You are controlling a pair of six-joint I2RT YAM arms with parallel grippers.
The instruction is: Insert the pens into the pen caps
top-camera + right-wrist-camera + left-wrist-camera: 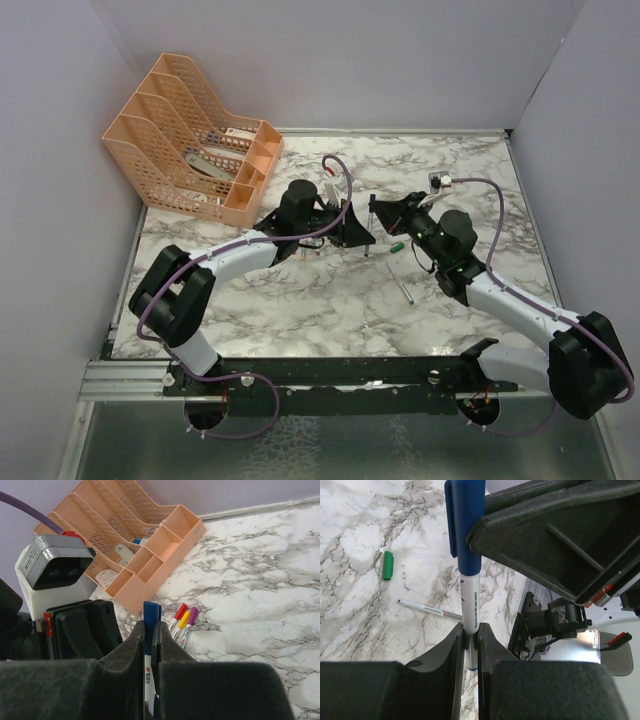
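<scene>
My left gripper (471, 632) is shut on the white barrel of a pen (470, 595) whose tip end sits inside a blue cap (466, 525). My right gripper (151, 627) is shut on that blue cap (151, 611), with the white barrel (149, 680) showing below it. In the top view the two grippers, left (356, 232) and right (385, 208), meet at mid-table. A green cap (387, 565) and a bare pen (430, 610) lie loose on the marble; both also show in the top view, the cap (397, 246) and the pen (402, 285). Three capped pens, red, yellow and purple (183, 620), lie side by side.
An orange file tray (190, 140) with compartments stands at the back left and holds a few pale objects. It also shows in the right wrist view (150, 555). Grey walls close the table on three sides. The left arm's camera housing (57, 565) is close beside my right gripper.
</scene>
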